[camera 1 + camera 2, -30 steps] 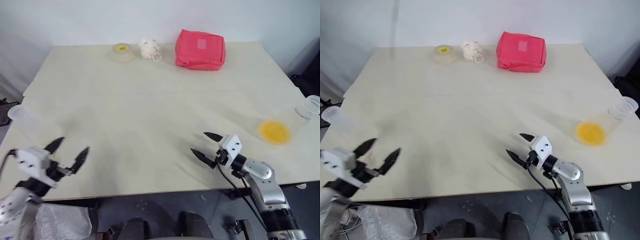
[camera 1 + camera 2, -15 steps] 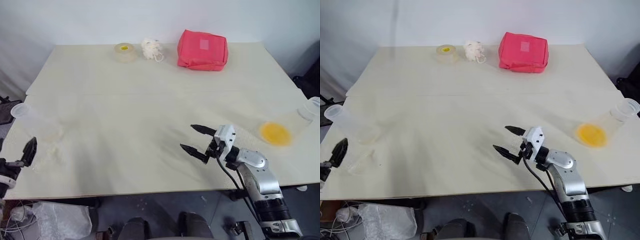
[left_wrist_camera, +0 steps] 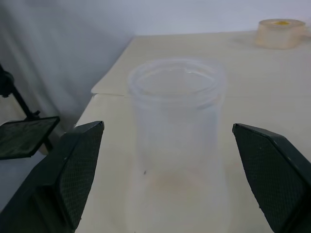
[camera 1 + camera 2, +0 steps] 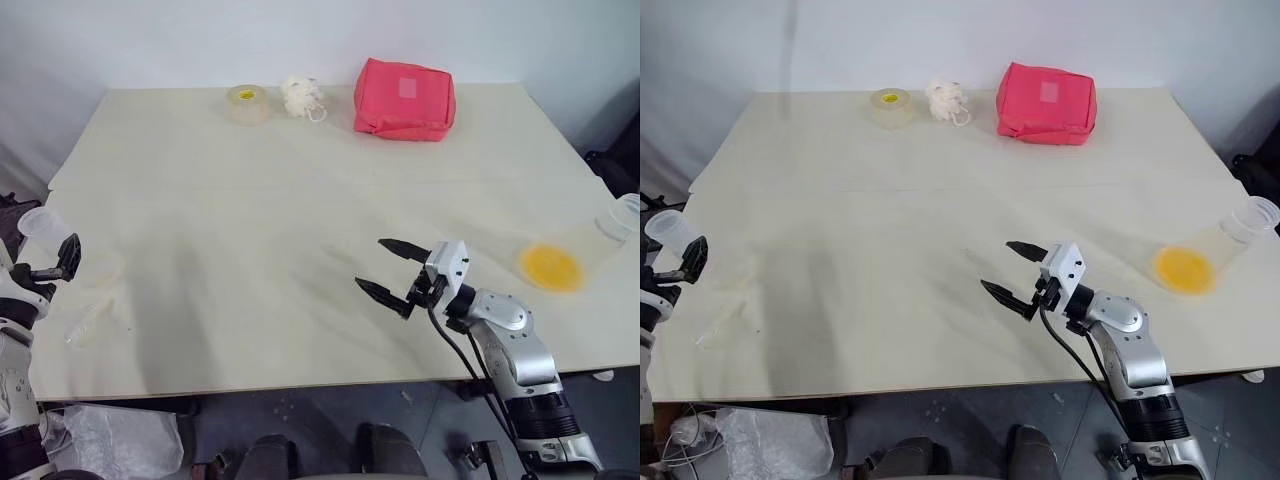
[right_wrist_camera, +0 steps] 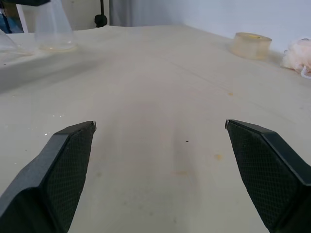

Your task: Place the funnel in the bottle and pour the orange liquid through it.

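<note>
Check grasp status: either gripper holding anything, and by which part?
Nothing is held. The left gripper has its jaws open on either side of the bottle, not closed on it. The right gripper hangs open over bare table.

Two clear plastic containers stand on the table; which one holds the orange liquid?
The container at the table's right edge holds the orange liquid. The bottle at the left edge, before the left gripper, looks empty.

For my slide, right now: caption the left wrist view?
Open left pincer facing the empty bottle, tape roll behind.

Bottle (image 4: 680,245) at table's (image 4: 940,200) left edge, funnel (image 4: 725,322) before it
</note>
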